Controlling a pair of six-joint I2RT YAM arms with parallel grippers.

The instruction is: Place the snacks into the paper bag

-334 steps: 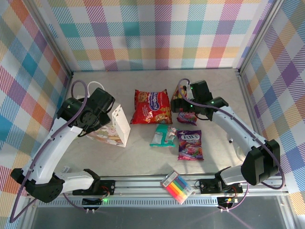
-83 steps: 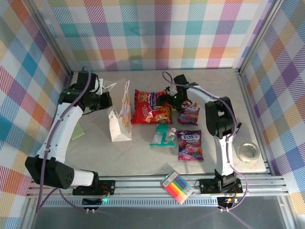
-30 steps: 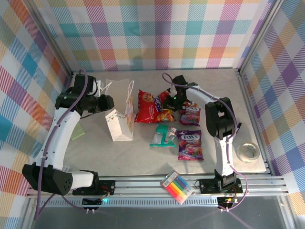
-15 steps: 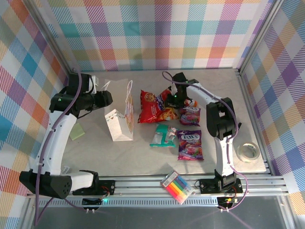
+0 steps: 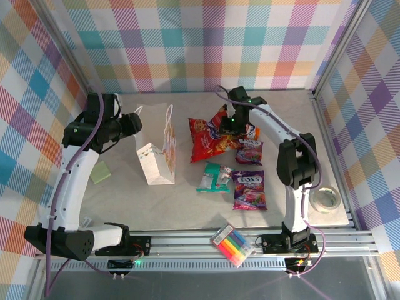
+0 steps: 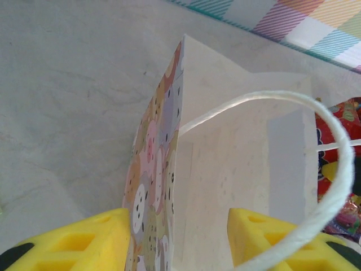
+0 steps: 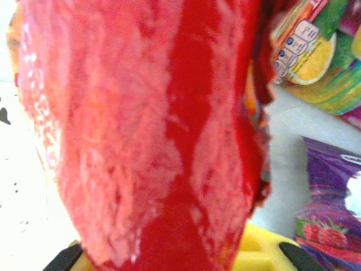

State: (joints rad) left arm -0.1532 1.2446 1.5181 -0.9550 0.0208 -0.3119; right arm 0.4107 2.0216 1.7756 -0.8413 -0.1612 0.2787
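Observation:
The white paper bag (image 5: 157,164) with its pastel print stands at mid-left, and its mouth (image 6: 225,169) gapes in the left wrist view. My left gripper (image 5: 135,122) (image 6: 179,243) is open over the bag's rim. The printed wall (image 6: 151,186) lies between its yellow fingers (image 6: 84,243), and a rope handle (image 6: 338,180) loops past the other finger. My right gripper (image 5: 234,121) (image 7: 169,261) is shut on the large red chip bag (image 5: 208,139) (image 7: 141,135), which lies tilted with one end off the table. The teal packet (image 5: 215,177), the purple candy bag (image 5: 249,189) and two small packets (image 5: 250,150) lie on the table.
A flat pack of coloured markers (image 5: 233,245) lies on the front rail. A tape roll (image 5: 324,200) sits at the right edge of the table, and a green slip (image 5: 100,173) is at the left. Checked walls enclose the table on three sides.
My right gripper has come down and moved a little to the left, holding the red chip bag's far end off the table. My left gripper has shifted toward the far wall and slightly up at the bag's rim.

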